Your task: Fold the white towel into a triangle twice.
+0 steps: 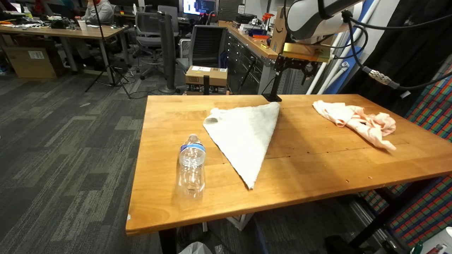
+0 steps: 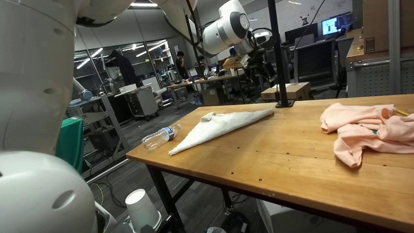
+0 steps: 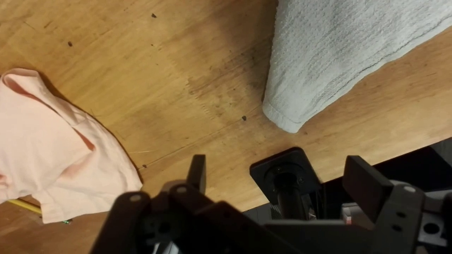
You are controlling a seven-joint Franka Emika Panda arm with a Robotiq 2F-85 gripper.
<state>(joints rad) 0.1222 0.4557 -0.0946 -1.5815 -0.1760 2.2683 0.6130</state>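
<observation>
The white towel (image 1: 247, 132) lies flat on the table as a triangle, one point toward the front edge. A small raised fold shows at one corner. In an exterior view the towel (image 2: 223, 124) looks long and narrow. In the wrist view a towel corner (image 3: 317, 63) shows at the upper right. My gripper (image 3: 276, 171) is open, with nothing between its fingers. It hangs above the table's back edge, beyond the towel and apart from it. It shows as a dark shape in both exterior views (image 1: 296, 68) (image 2: 262, 71).
A black post (image 1: 277, 84) stands on a square base (image 3: 286, 169) at the table's back edge, close to my gripper. A clear bottle (image 1: 192, 165) is beside the towel. A crumpled pink cloth (image 1: 360, 121) lies across the table (image 1: 303, 169), with a yellow stick (image 3: 26, 205) under it.
</observation>
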